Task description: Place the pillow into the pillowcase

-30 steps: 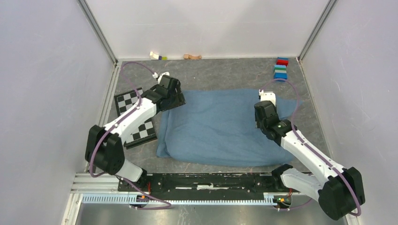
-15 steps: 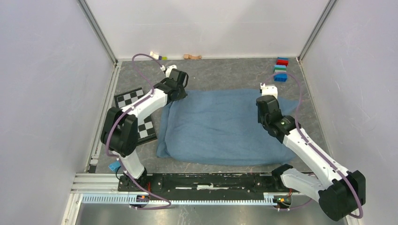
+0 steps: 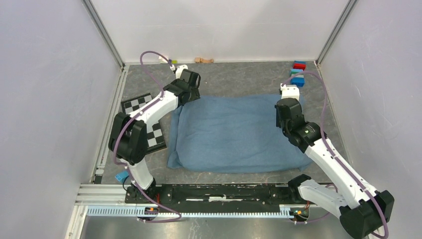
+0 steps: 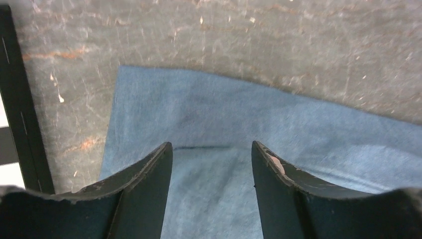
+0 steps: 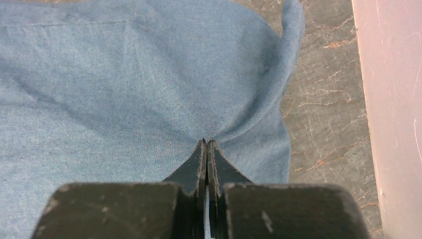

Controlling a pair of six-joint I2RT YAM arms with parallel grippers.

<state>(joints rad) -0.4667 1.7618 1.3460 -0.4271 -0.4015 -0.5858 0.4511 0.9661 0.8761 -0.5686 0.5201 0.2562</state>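
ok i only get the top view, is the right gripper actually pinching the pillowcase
Observer: Yes. The right wrist view shows the right gripper shut on a raised fold of the pillowcase.
Operator: and the left one, got anything
Observer: No. The left gripper is open in its wrist view, with the pillowcase's corner below it and nothing pinched between the fingers.

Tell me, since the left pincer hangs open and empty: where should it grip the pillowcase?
Probably the far-left corner of the pillowcase, coming down from above: the cloth there lies as a thin flat flap on the table, right under the left pincer, easy to pinch.
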